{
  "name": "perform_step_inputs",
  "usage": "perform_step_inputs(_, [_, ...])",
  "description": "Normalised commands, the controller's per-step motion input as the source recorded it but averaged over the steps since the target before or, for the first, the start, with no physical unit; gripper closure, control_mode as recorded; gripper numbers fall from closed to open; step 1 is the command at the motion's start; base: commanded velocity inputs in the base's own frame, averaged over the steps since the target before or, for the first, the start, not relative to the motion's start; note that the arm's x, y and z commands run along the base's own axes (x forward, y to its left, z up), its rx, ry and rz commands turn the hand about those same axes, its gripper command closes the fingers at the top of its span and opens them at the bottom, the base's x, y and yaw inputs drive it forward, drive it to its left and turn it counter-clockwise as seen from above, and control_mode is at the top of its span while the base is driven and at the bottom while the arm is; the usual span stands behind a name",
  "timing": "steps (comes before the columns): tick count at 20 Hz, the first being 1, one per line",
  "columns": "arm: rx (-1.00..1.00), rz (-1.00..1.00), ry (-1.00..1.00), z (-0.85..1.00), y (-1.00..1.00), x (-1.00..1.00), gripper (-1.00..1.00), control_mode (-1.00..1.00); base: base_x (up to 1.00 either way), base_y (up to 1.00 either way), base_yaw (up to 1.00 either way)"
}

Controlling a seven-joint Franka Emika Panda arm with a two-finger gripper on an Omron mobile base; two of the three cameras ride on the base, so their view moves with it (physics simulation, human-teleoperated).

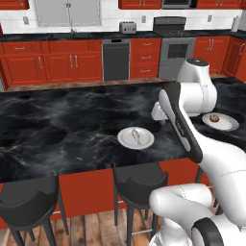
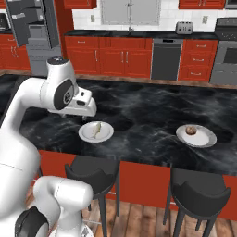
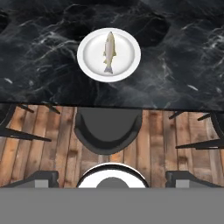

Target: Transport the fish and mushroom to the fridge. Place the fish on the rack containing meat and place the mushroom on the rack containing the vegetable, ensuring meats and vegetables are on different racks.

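The gripper (image 3: 112, 177), jaws spread wide and empty, hovers above the black counter (image 3: 39, 52). Ahead of it, the fish (image 3: 109, 51) lies on a white plate (image 3: 127, 65). The right base view adds the mushroom (image 2: 190, 130) on another plate (image 2: 206, 139), and the fridge (image 2: 34, 28) behind.

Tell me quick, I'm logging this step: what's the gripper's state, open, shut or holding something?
Gripper: open, holding nothing; it hangs above the counter, and the fish lies untouched on its white plate.
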Motion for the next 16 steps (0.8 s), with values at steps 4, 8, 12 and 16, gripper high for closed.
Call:
perform_step_inputs(4, [0.00,0.00,0.10,-0.32,0.03,0.03,-1.00,-1.00,0.00,0.00,0.00])
perform_step_inputs(8, [0.00,0.00,0.04,-0.36,0.00,0.30,-1.00,-1.00,0.00,0.00,0.00])
perform_step_inputs(12, [0.00,0.00,0.06,-0.45,0.01,0.57,-1.00,-1.00,0.00,0.00,0.00])
perform_step_inputs(16, [0.00,0.00,0.09,-0.44,0.02,0.78,-1.00,-1.00,0.00,0.00,0.00])
